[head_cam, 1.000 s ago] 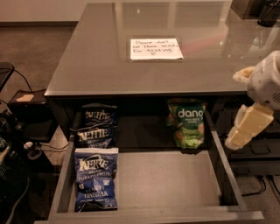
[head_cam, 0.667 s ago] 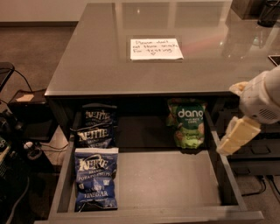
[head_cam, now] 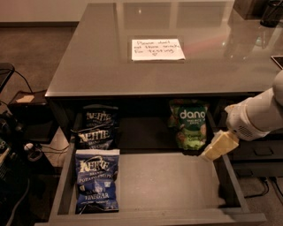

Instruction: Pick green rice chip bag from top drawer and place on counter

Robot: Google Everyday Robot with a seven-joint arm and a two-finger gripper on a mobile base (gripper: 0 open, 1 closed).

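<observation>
The top drawer [head_cam: 168,185] stands pulled out below the front edge of the counter [head_cam: 97,62], whose glossy grey surface carries a white handwritten note [head_cam: 157,49] near its middle and a dark object [head_cam: 269,11] at its far right corner. Three dark blue Kettle bags crowd the drawer's left side: two at the back [head_cam: 100,117] [head_cam: 95,137], overlapping, and one nearer the front [head_cam: 97,181] lying flat with its label readable. The middle of the drawer floor is bare grey. Cables and dark gear [head_cam: 26,150] sit on the floor to the left. The green rice chip bag [head_cam: 191,128] lies at the back right of the drawer, well apart from the blue bags, its top edge shaded under the counter's overhang. Its long axis runs front to back, the white "dang" lettering upright toward the camera. The white arm [head_cam: 258,115] reaches in from the right, and the gripper [head_cam: 219,146] hangs just beside the bag's lower right corner, over the drawer's right wall; it is open, but whether it touches the bag cannot be told.
</observation>
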